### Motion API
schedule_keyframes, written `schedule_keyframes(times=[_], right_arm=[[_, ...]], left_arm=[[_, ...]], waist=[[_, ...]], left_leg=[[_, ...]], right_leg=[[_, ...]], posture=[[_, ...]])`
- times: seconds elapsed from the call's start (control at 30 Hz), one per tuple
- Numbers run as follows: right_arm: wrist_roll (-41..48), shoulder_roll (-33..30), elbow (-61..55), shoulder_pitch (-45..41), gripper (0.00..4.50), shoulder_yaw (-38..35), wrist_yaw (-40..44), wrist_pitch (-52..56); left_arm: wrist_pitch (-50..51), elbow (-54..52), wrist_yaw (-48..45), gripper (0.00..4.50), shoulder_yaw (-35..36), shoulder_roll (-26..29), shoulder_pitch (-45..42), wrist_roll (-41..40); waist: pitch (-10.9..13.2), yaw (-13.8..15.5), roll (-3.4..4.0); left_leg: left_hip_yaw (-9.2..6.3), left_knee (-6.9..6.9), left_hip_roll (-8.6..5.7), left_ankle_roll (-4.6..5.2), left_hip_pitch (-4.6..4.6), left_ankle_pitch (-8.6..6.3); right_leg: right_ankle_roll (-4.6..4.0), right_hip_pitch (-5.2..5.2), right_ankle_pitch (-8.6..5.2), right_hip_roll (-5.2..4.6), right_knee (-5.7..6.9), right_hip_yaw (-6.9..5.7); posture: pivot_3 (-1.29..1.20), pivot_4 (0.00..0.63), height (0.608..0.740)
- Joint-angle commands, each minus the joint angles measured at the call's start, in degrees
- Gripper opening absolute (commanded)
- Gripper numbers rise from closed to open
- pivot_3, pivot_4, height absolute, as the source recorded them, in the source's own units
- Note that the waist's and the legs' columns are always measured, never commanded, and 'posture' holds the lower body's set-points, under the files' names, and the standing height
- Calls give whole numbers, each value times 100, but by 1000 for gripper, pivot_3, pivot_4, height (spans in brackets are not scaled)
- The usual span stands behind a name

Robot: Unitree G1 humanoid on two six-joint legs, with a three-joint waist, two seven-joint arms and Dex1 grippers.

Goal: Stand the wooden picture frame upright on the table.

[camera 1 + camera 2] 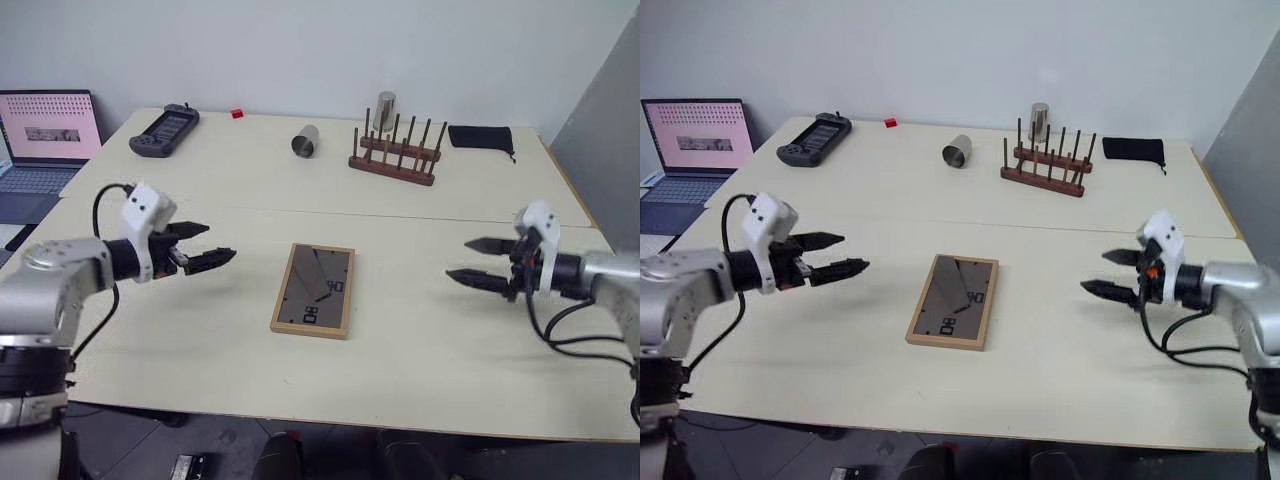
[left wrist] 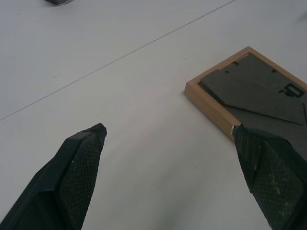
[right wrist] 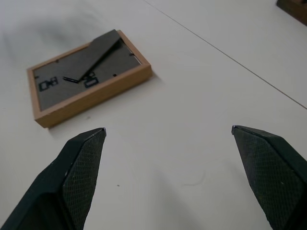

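nothing is done yet: the small light-wood picture frame (image 1: 314,290) lies face-down on the pale cream table (image 1: 420,330), both grippers (image 1: 208,250) (image 1: 468,262) spread wide and empty.

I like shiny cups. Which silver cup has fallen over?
The silver cup lying sideways on the open table; the other silver cup stands upright behind the peg rack.

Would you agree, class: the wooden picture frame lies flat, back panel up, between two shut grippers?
Not quite: both grippers are open. The left gripper and right gripper have spread fingers, as both eye views show. The wooden picture frame does lie flat, back up.
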Motion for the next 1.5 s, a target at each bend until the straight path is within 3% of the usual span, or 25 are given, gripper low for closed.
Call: schedule_keyframes(times=[0.03,0.53,0.63,0.93,1.23,1.33,1.5], right_arm=[[3,17,114,-165,4467,66,122,-36],[-200,248,-49,58,4467,273,-65,-236],[-253,299,-105,81,4500,317,-99,-279],[-419,485,-138,75,4500,532,-152,-461],[-895,820,-70,42,4500,1022,-249,-877],[-942,1042,-108,56,4110,1182,-277,-891],[-1297,1380,50,4,2883,1473,-535,-1008]], left_arm=[[-223,40,-63,4500,-76,1,-190,125],[-97,76,-48,4500,-241,-8,-123,295],[-151,58,-173,4088,-197,-46,-99,208],[337,-111,-539,1961,-304,-130,108,-148],[860,326,-912,141,-705,-262,-13,-214],[746,518,-1009,0,-933,-358,-129,-95],[453,795,-1120,0,-1226,-516,-293,144]], waist=[[0,4,0],[0,9,0],[0,10,0],[0,7,0],[0,5,0],[0,6,0],[0,10,0]], left_leg=[[0,1,0,0,-6,0],[-2,15,1,1,-26,0],[-2,15,1,1,-26,0],[-3,16,2,1,-26,0],[-5,19,2,1,-26,0],[-6,18,3,1,-26,0],[-7,20,3,0,-26,0]], right_leg=[[0,-6,0,0,0,-1],[0,-23,0,0,10,-2],[0,-23,0,0,10,-2],[0,-22,0,0,12,-3],[-1,-22,0,2,14,-5],[-1,-22,0,3,14,-5],[-1,-22,1,3,15,-6]], posture=[[0,150,740],[0,150,740],[0,150,740],[0,150,740],[0,150,740],[0,150,740],[0,150,740]])
